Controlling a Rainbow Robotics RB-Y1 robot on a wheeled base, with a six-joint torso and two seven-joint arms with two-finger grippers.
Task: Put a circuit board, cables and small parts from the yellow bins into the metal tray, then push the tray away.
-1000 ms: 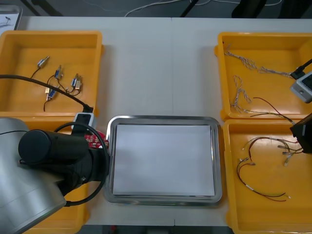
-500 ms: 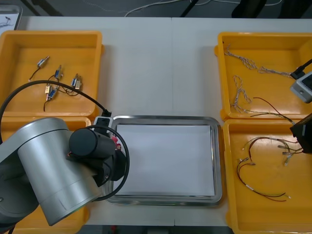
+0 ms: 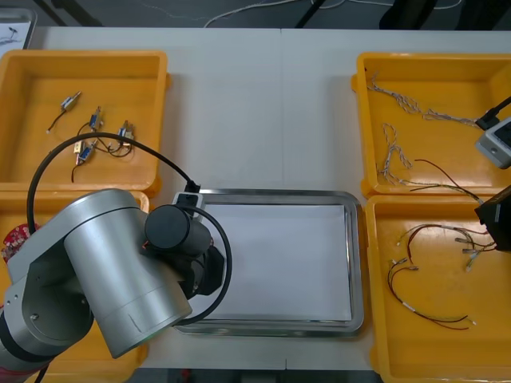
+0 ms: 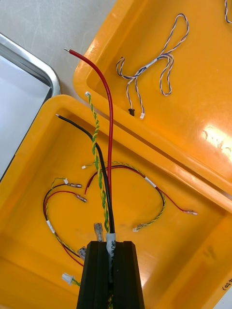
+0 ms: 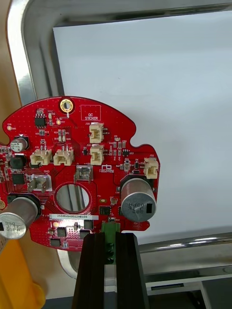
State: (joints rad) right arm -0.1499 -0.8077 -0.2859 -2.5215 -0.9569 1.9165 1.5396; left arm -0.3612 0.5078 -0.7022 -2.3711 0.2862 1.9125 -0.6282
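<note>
Carrying the circuit board in over the tray's left rim

We judge the first placement to be in hand. The left gripper [image 5: 110, 241] has its black fingers clamped on the green connector at the edge of the round red circuit board [image 5: 79, 174]. The board is held over the left rim of the metal tray [image 5: 19, 72], part of it above the white inside and part above the rim. As we read it, the next move calls for travel inward until the whole board clears the rim, then a lowering and a release flat on the white. In the front view the left arm [image 3: 104, 279] reaches up across the near-left yellow bin [image 3: 9, 211], its wrist over the tray's left side. To the right, the right gripper [image 4: 110, 248] is closed on the middle of the cables [image 4: 110, 212], red, black and a twisted yellow-green one, above the near-right yellow bin [image 4: 29, 159]. Farthest off, small metal parts [image 3: 92, 136] lie in the far-left yellow bin [image 3: 32, 159].
</note>
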